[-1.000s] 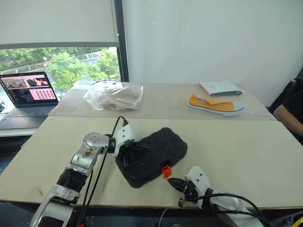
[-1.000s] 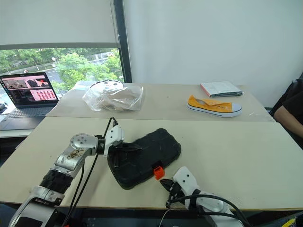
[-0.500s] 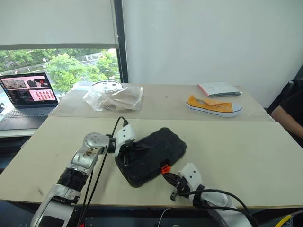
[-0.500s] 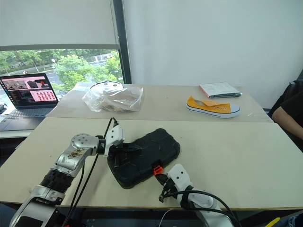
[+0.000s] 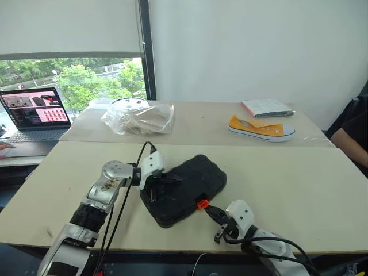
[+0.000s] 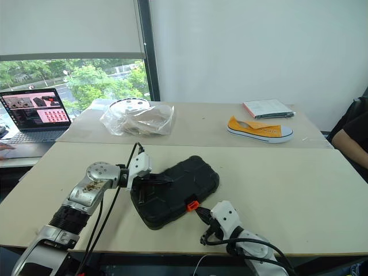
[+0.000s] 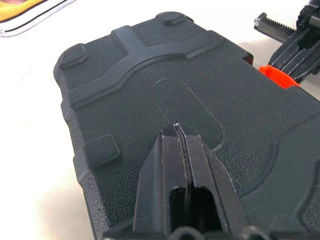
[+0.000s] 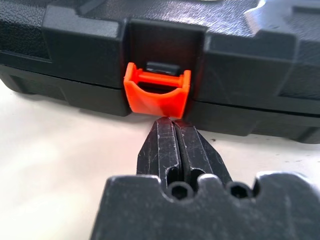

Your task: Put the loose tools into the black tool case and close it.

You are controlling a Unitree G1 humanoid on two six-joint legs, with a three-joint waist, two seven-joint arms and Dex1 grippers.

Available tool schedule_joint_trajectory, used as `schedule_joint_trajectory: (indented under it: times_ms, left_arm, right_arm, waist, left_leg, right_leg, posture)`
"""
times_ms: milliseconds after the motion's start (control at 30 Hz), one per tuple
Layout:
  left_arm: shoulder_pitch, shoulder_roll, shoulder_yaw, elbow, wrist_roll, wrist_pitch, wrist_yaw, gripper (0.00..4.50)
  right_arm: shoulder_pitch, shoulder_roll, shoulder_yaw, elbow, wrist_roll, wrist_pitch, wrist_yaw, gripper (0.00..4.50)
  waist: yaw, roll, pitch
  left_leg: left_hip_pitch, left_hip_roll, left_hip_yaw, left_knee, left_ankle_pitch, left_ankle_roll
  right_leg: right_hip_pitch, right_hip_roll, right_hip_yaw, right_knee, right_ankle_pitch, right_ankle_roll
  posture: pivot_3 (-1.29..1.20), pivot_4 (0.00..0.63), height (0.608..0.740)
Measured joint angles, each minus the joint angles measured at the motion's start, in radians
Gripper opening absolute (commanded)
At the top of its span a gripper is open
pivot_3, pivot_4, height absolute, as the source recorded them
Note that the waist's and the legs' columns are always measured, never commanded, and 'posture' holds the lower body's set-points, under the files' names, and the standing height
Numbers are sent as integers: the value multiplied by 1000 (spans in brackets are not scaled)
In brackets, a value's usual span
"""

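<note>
My left claw (image 7: 176, 131) was pinched fully shut, its tips pressing on the lid of the black moulded plastic tool case (image 5: 184, 190) that lay closed on the beige worktop (image 5: 287, 172); that arm had not stirred over the past second. My right claw (image 8: 174, 125), also squeezed shut and holding nothing, had drifted a little towards the case edge and then back out, with its wrist levelling. It now pointed straight at the small orange plastic latch (image 8: 157, 95), with the tips just below the tab, touching it or very nearly so. The latch's lower lip looked tilted outward, not yet snapped flat against the case front. No loose tools lay on the worktop near either claw, so I judged the packing done and only the latching left. Next I expected to push the tab up and in while my left claw pinned the lid.
</note>
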Motion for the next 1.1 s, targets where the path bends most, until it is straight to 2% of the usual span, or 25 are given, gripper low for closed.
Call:
schedule_joint_trajectory:
  times_ms: [367,767,933,1100]
  left_arm:
    - [-2,-5,10,15,3,-1,2,0]
    - [-4,-25,9,11,6,-3,-9,0]
    - [0,-25,9,3,6,-3,-10,0]
    - [0,-24,11,6,7,-4,-10,0]
  right_arm:
    - [-36,-7,-8,-78,45,3,71,17]
    - [-88,2,16,-78,52,8,68,17]
    - [-8,-57,-55,-159,113,26,93,17]
    - [60,-109,-68,-182,123,73,98,17]
  waist:
    - [-2,0,0]
    - [3,3,-2]
    - [4,3,-2]
    - [6,4,-2]
  left_leg:
    - [0,2,0,0,0,0]
    - [-1,0,-1,-3,0,-1]
    - [-1,0,-1,-5,0,0]
    - [0,0,-1,-8,-1,0]
  right_leg:
    - [0,0,1,0,0,0]
    - [3,0,-3,-10,2,-3]
    - [3,-1,-2,-11,2,-2]
    - [3,-1,-2,-11,-1,2]
  posture:
    - [0,150,740]
    - [0,150,740]
    - [0,150,740]
    - [0,150,740]
